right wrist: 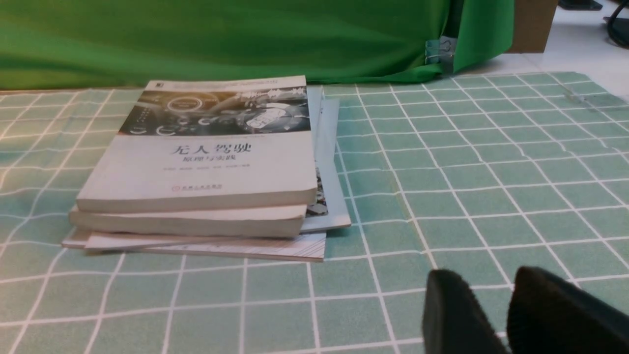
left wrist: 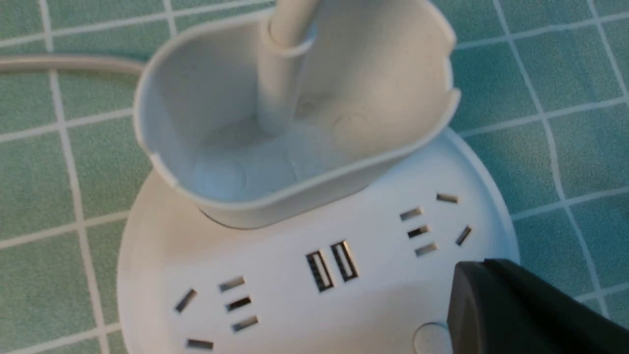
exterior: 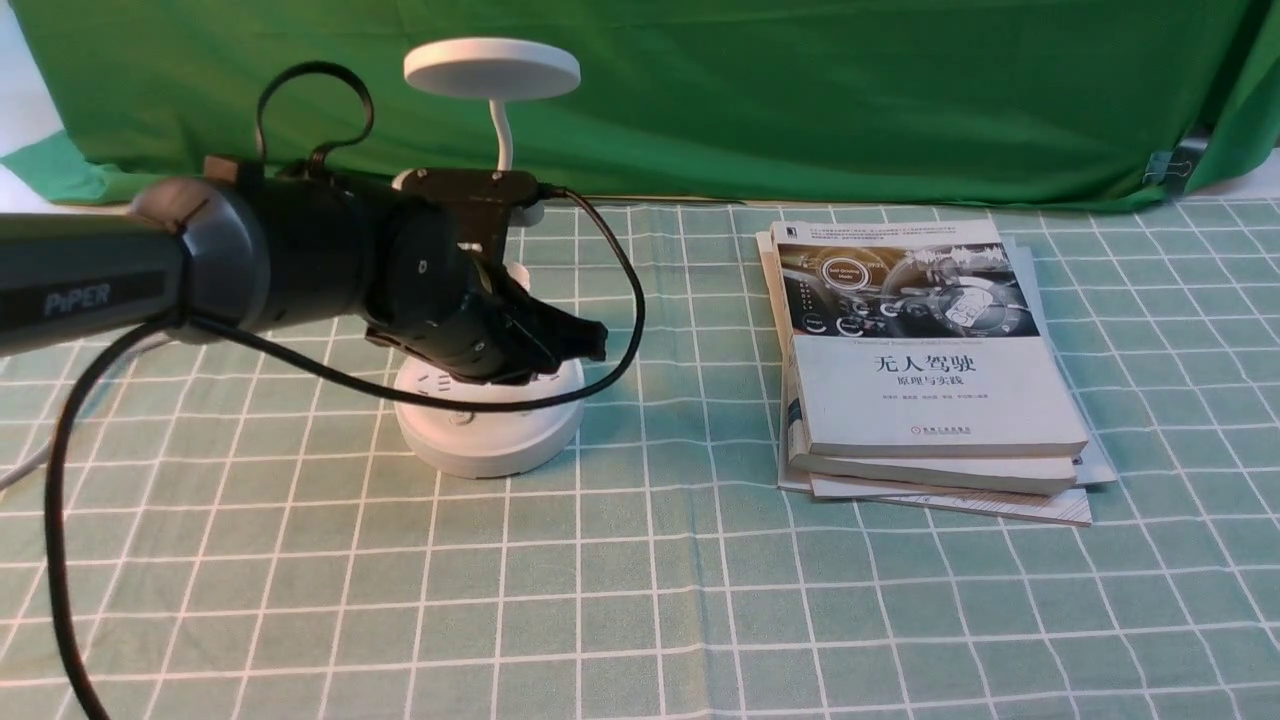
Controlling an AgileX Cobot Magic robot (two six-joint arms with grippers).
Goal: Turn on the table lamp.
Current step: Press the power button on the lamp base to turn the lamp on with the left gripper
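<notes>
Front view: one white lamp (exterior: 489,400), round base, disc head; three or so books (exterior: 925,370) well right of it. Left gripper (exterior: 575,340) over base, state unclear; right gripper (right wrist: 506,314) slightly parted.

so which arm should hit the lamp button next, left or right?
Left. The left gripper hangs over the table lamp base, its finger beside a round button. The right gripper is over bare cloth near the books.
</notes>
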